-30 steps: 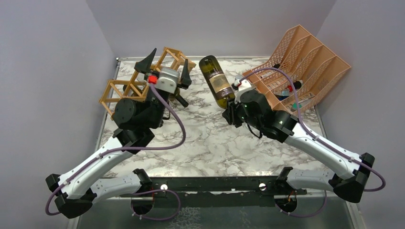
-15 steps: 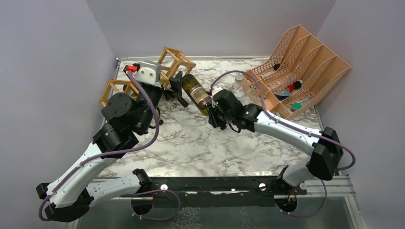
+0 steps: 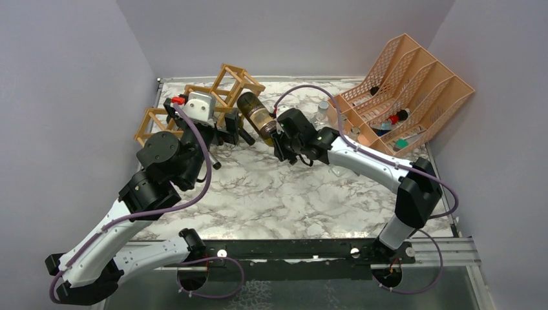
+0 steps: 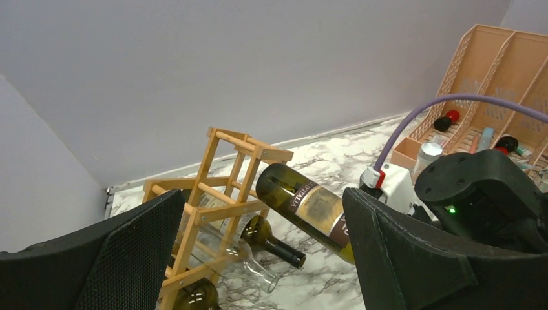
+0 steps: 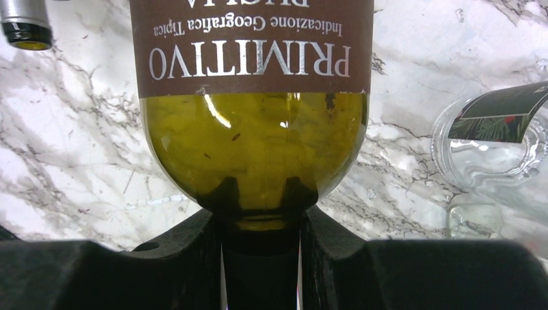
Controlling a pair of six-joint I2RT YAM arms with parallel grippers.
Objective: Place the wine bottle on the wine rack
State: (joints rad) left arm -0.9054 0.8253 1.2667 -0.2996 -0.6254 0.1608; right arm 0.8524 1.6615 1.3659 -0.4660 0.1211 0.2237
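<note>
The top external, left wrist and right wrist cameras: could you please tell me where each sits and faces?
Top external: above and behind the bases, looking down on the table; left end effector, right end effector and arms show.
Left wrist: rides that wrist, facing the wine rack past its open fingers.
Right wrist: faces along its fingers, shut on the wine bottle's neck.
Shared: all three see the wine bottle.

Neck of the dark green glass wine bottle [image 5: 255,148] buried in the right gripper [image 5: 260,226], brown label [image 5: 252,45] chopped by the top edge; tan wooden lattice wine rack [image 3: 236,76] half behind the left arm [image 3: 165,155].
</note>
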